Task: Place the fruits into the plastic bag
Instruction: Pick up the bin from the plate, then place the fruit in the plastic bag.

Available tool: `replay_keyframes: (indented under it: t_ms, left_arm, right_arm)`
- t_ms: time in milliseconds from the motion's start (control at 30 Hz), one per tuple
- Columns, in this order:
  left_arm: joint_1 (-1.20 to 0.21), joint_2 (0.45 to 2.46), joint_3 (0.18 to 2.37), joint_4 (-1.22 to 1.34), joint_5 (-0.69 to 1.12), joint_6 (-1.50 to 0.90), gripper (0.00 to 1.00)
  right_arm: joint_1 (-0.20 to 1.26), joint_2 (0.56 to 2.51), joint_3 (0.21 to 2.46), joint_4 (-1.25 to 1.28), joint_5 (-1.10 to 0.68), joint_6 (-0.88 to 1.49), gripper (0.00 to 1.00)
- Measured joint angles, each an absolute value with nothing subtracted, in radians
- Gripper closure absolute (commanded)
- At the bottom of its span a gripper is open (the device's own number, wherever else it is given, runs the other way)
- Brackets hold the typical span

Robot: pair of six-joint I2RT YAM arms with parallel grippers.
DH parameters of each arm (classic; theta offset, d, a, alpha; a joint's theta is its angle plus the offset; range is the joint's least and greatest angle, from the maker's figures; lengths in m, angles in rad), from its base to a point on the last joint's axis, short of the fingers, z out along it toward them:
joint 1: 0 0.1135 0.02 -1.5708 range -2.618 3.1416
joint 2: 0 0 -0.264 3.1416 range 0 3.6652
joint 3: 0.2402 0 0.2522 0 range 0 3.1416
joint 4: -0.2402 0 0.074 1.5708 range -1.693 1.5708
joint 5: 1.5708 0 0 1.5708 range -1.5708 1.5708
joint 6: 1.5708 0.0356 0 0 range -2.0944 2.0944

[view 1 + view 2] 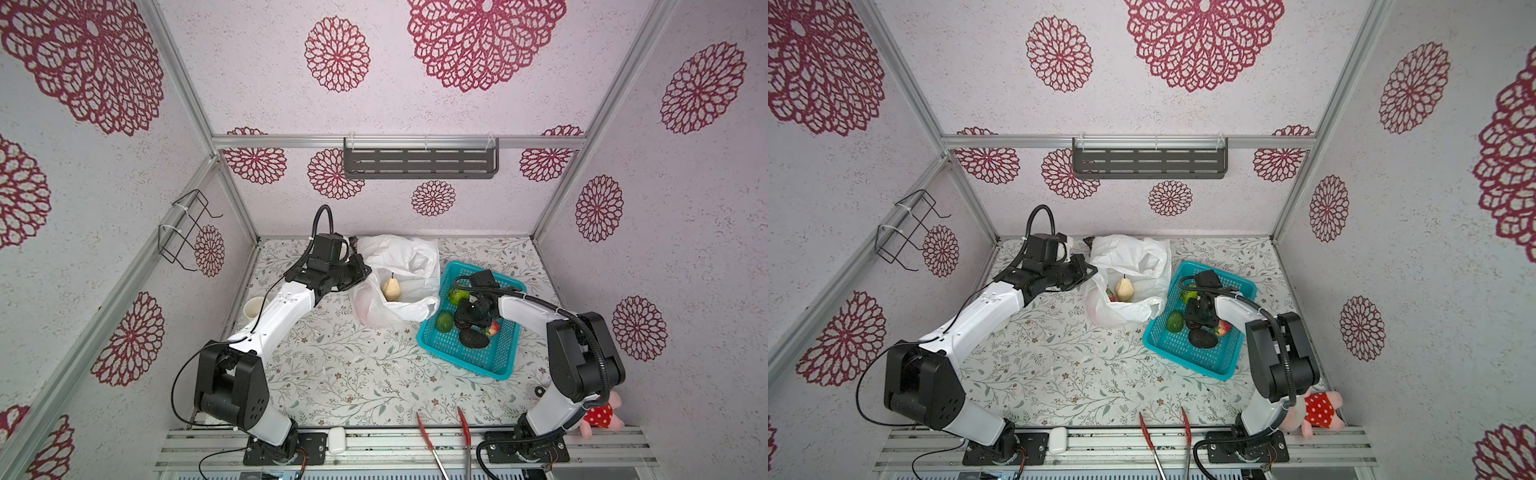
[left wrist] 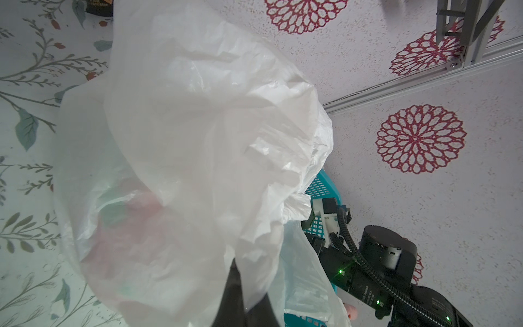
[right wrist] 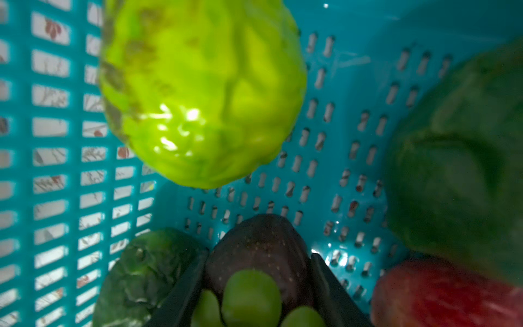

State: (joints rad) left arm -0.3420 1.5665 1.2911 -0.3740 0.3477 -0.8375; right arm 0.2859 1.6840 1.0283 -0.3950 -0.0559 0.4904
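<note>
Here the plastic bag [image 1: 409, 257] lay crumpled on the bench [image 1: 332, 374] just beside the teal basket [image 1: 478, 361], its mouth agape. A pale yellow pear [image 1: 391, 289] sat inside it, and a red-pink fruit [image 2: 135, 215] showed dimly through the film. The left jaws were together, clamped on the bag's rim at the side away from the basket. In the left wrist view the film ran down between the dark left fingers [image 2: 233, 294]. The right jaws were down inside the basket and apart, with the small dark fruit [image 3: 260, 249] directly between them, its green knobs toward the camera. The right fingers [image 3: 181, 286] lay close along its flanks, but whether they pressed it could not be told. A bumpy bright green fruit [image 3: 201, 93] lay just beyond the jaws. A green round one [image 1: 444, 321], the dark avocado [image 1: 473, 340] and a red fruit [image 1: 493, 329] lay near them in the basket.
</note>
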Motion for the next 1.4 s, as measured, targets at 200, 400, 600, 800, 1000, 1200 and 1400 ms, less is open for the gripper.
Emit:
replay_keyframes:
  t_ms: [200,400,600,800,1000,1200,1400]
  left_arm:
    - [-0.342,1.567,1.291,-0.374,0.348,-0.838,1.00]
    - [-0.345,1.575,1.291,-0.373,0.348,-0.838,1.00]
    - [-0.352,1.579,1.292,-0.373,0.348,-0.837,1.00]
    - [-0.359,1.579,1.311,-0.382,0.345,-0.819,1.00]
    - [-0.369,1.579,1.324,-0.384,0.337,-0.808,1.00]
    - [-0.377,1.591,1.324,-0.386,0.329,-0.808,1.00]
    - [-0.380,1.605,1.324,-0.387,0.318,-0.808,1.00]
  right_arm:
    - [0.297,1.593,1.069,-0.419,-0.049,0.470,0.65]
    - [0.400,1.519,1.256,-0.388,-0.132,0.371,0.62]
    - [0.546,1.642,1.473,-0.398,-0.369,0.275,0.60]
    - [0.615,1.860,1.592,-0.445,-0.492,0.257,0.60]
    - [0.593,2.109,1.786,-0.481,-0.408,0.340,0.59]
    - [0.572,2.309,2.015,-0.500,-0.350,0.397,0.32]
    - [0.568,2.315,2.026,-0.413,-0.370,0.420,0.14]
